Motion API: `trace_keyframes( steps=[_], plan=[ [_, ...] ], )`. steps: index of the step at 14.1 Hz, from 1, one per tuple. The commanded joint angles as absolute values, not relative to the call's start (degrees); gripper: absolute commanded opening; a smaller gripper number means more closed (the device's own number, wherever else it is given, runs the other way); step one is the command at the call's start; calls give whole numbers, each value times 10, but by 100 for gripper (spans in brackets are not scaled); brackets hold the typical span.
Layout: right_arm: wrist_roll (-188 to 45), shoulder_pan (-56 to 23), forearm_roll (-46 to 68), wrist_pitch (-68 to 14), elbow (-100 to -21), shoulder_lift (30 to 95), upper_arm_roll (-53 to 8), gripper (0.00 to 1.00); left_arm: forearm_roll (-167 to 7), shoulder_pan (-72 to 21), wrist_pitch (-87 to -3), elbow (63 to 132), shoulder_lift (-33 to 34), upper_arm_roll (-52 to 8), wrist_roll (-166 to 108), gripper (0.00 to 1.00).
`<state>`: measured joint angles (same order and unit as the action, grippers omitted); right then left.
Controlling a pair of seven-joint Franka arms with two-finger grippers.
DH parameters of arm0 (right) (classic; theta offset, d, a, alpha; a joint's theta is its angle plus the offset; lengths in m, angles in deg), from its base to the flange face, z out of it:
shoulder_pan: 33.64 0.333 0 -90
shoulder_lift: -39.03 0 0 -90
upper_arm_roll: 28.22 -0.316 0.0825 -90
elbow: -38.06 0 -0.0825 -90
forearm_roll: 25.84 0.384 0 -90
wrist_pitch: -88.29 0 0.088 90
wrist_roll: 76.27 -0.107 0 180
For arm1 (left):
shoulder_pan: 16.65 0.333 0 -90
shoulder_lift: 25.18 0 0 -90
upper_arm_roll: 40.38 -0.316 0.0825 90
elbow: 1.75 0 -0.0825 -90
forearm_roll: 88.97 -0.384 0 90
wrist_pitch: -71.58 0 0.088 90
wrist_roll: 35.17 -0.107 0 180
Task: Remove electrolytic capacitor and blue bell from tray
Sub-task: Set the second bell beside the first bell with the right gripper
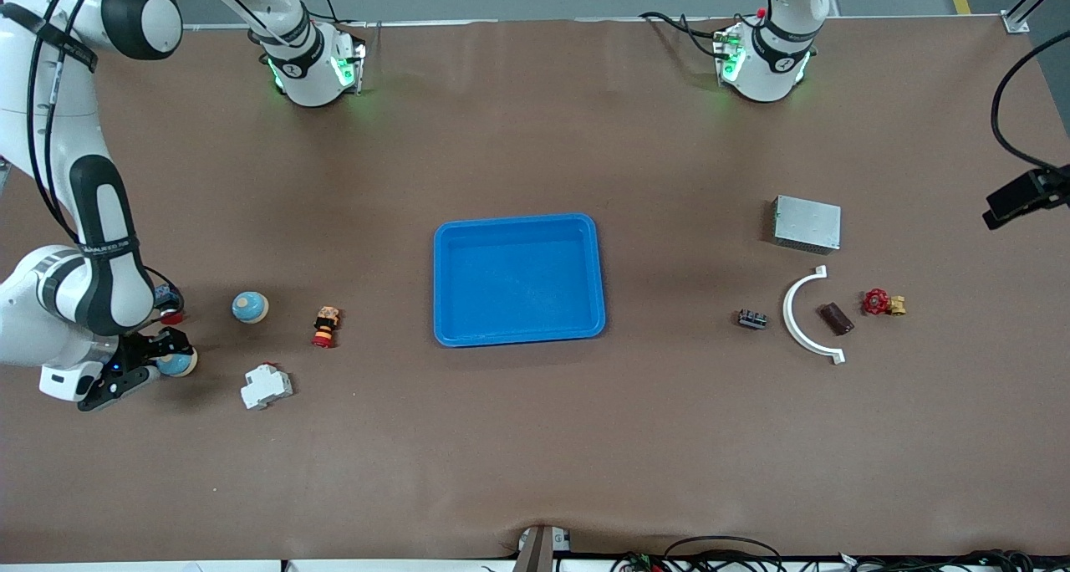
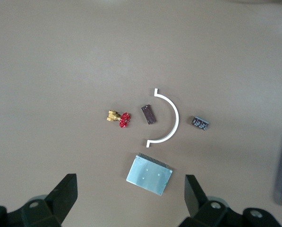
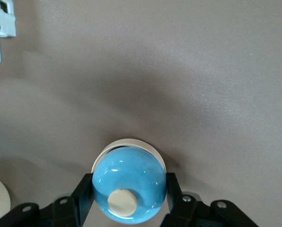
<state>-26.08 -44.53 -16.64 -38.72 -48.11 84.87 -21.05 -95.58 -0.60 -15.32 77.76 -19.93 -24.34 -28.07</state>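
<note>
A blue bell (image 1: 179,363) with a cream base sits between the fingers of my right gripper (image 1: 167,361), low over the table at the right arm's end. In the right wrist view the gripper (image 3: 129,191) is shut on the bell (image 3: 131,172). A second blue bell (image 1: 250,307) stands on the table beside it. The capacitor (image 1: 836,319), a dark brown cylinder, lies inside a white arc (image 1: 804,317) at the left arm's end. My left gripper (image 2: 130,191) is open and empty, high over the capacitor (image 2: 149,114); it is at the right edge of the front view.
A blue tray (image 1: 598,271) stands mid-table. A metal box (image 1: 807,223), a red valve (image 1: 882,303) and a small black block (image 1: 752,319) lie around the capacitor. A red button (image 1: 326,327) and a white breaker (image 1: 266,385) lie near the bells.
</note>
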Motion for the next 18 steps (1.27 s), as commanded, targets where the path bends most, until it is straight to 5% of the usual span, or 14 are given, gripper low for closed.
trace_keyframes(
  steps=[1,7,8,9,14,18],
  plan=[
    [-258,-459,-156,-385,-468,859,-223,0,-942,-23,-145,801,-232,-252,-302,100],
    [-259,-459,-156,-385,-468,861,-223,0,-942,-161,-141,867,-292,-376,-302,100],
    [-259,-459,-156,-385,-468,861,-223,58,-938,-172,-146,879,-304,-383,-303,100],
    [-259,-460,-156,-386,-468,863,-223,100,-932,-174,-150,883,-310,-384,-303,100],
    [-270,-459,-148,-377,-458,858,-224,100,-916,-177,-150,885,-312,-385,-303,100],
    [-381,-434,-136,-271,-422,831,-224,100,-915,-178,-149,885,-306,-384,-304,100]
  ],
)
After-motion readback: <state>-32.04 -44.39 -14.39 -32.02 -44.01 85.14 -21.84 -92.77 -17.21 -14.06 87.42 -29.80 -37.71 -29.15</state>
